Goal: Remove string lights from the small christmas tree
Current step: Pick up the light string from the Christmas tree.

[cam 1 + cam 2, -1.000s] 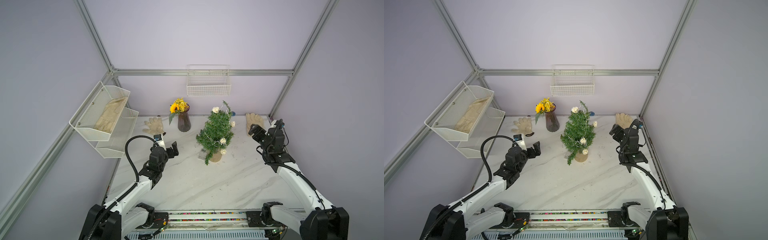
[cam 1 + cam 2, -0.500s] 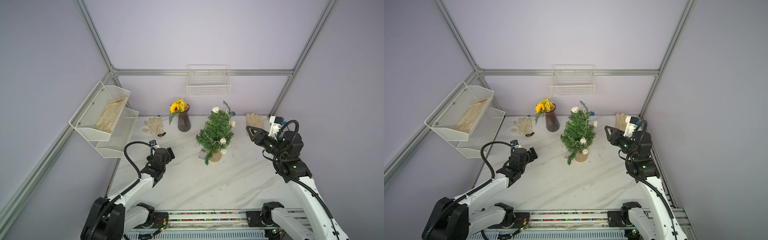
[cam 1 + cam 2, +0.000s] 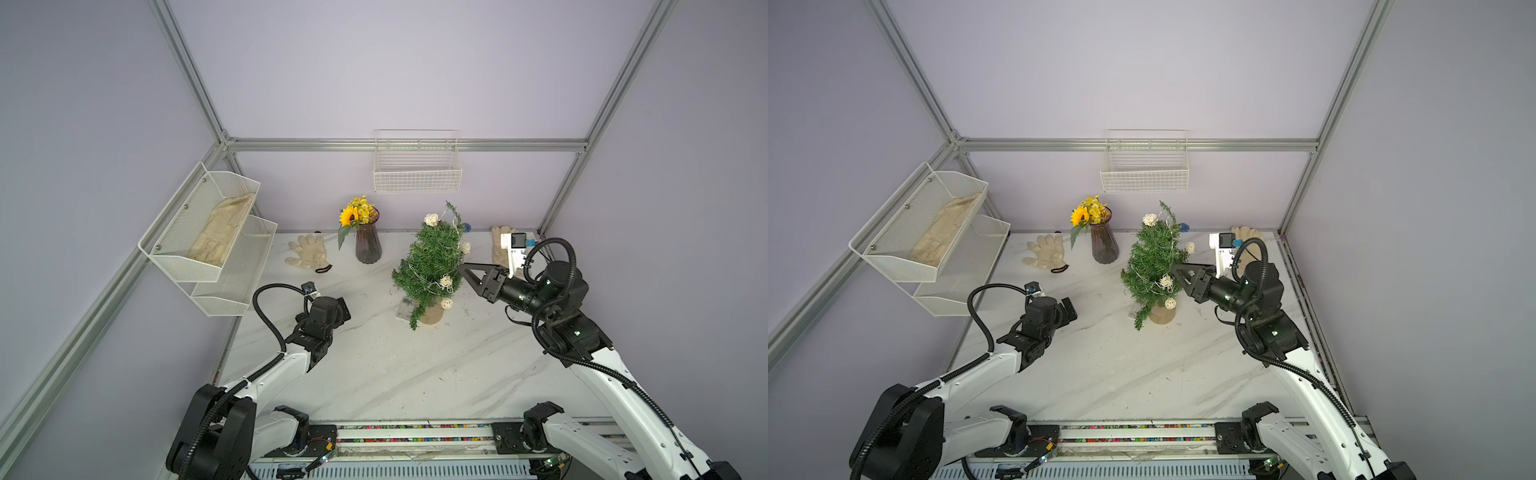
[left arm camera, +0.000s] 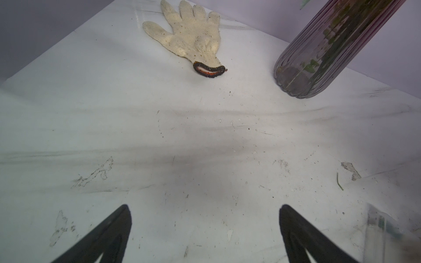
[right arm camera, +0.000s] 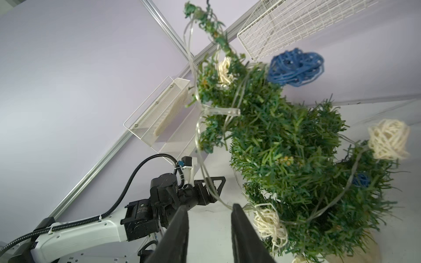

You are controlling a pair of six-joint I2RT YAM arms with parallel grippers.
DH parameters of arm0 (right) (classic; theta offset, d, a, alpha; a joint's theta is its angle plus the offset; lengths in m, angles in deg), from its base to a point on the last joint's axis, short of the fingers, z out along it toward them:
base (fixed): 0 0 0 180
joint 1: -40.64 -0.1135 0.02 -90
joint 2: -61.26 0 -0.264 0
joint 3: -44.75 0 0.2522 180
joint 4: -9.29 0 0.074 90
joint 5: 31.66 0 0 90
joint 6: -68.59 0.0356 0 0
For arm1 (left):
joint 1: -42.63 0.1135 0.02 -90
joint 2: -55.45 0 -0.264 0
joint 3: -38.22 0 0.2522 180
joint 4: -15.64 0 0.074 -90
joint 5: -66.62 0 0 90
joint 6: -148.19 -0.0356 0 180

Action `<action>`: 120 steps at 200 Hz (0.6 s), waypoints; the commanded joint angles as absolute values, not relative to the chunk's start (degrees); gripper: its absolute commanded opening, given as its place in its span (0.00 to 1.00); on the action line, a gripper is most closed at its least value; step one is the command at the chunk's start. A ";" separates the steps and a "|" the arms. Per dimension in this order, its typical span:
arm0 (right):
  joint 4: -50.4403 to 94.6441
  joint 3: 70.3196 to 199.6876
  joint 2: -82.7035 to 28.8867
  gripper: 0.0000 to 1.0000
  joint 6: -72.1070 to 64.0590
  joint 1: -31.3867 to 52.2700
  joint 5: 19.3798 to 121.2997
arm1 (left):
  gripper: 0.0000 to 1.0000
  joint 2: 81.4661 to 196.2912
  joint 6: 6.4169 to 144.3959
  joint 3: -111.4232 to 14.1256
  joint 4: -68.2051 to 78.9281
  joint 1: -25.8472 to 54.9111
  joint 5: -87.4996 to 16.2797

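**Lights on the tree, right claw at its flank**

In both top views we see the small christmas tree (image 3: 430,266) (image 3: 1150,266) upright on its tan base toward the back of the marble surface (image 3: 374,365). The string lights (image 3: 446,282) are wound around its branches, with cream balls showing at the top, side and foot. A clear battery box (image 3: 405,308) lies on the surface just beside the base. The right claw (image 3: 462,266) reaches in level, its tips at the tree's outer needles. The left claw (image 3: 344,308) hangs low over bare surface, well apart from the tree. Beyond it are a dark vase (image 3: 368,247) of yellow flowers and a glove (image 3: 307,251).

From the left wrist, we find the left claw (image 4: 204,206) released, its fingers spread wide with nothing between them.

From the right wrist, the right claw (image 5: 209,208) stands narrow yet unclenched, with a clear gap and nothing in it. A strand of wire passes one fingertip, and we cannot tell whether it touches. A cream ball (image 5: 268,223) sits just beside that finger, and a blue ball (image 5: 296,68) hangs near the treetop.
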State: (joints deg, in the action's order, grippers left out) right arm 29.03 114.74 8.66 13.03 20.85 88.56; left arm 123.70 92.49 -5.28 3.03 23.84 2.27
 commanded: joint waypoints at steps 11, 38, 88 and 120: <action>30.21 117.03 8.25 0.35 10.84 19.79 86.74 | 1.00 123.12 93.74 -6.68 5.02 23.95 1.22; 28.45 116.85 7.83 0.35 10.71 19.55 85.49 | 1.00 122.93 93.73 -6.14 5.34 23.95 1.58; 25.98 117.75 4.09 0.35 10.15 17.76 85.04 | 1.00 122.42 93.56 -6.17 5.00 23.91 1.58; 25.98 118.37 3.07 0.35 9.62 16.44 83.83 | 1.00 122.32 93.53 -5.57 5.93 23.91 1.51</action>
